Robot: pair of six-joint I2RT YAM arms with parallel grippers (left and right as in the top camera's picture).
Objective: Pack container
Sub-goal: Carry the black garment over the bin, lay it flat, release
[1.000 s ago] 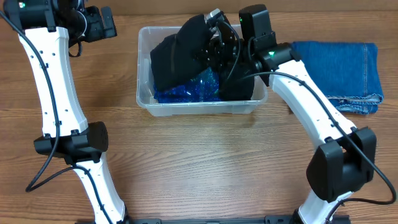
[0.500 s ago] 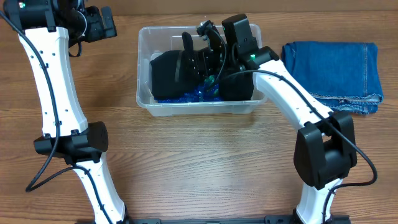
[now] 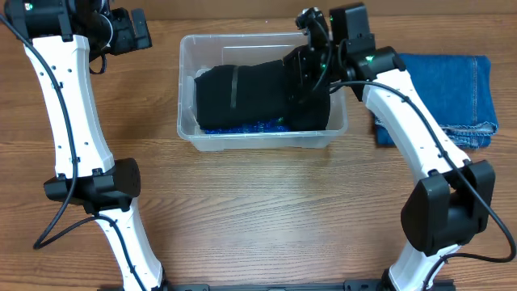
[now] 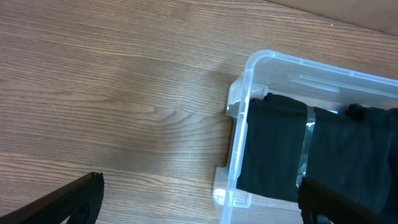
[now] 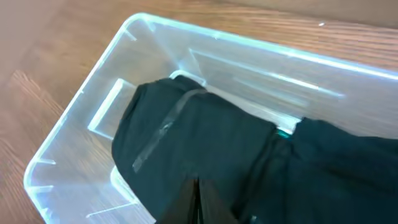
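Note:
The clear plastic container (image 3: 184,121) stands at the back middle of the table. A black garment (image 3: 242,97) with a grey stripe lies flat in it, over a blue crinkly item (image 3: 250,127). My right gripper (image 3: 300,69) is over the container's right part, its fingers (image 5: 198,190) shut together and holding nothing. My left gripper (image 3: 137,32) hangs left of the container, open and empty (image 4: 199,205). The container's left end (image 4: 239,124) and the garment (image 4: 273,149) show in the left wrist view. The container's far wall (image 5: 249,53) shows in the right wrist view.
Folded blue jeans (image 3: 448,89) lie on the table right of the container, partly behind my right arm. The wooden table top (image 3: 258,210) stretches in front of the container.
My right gripper lowered the lifted black garment into the container and then drew back to the right, spreading it flat over the blue item. The left arm has not moved.

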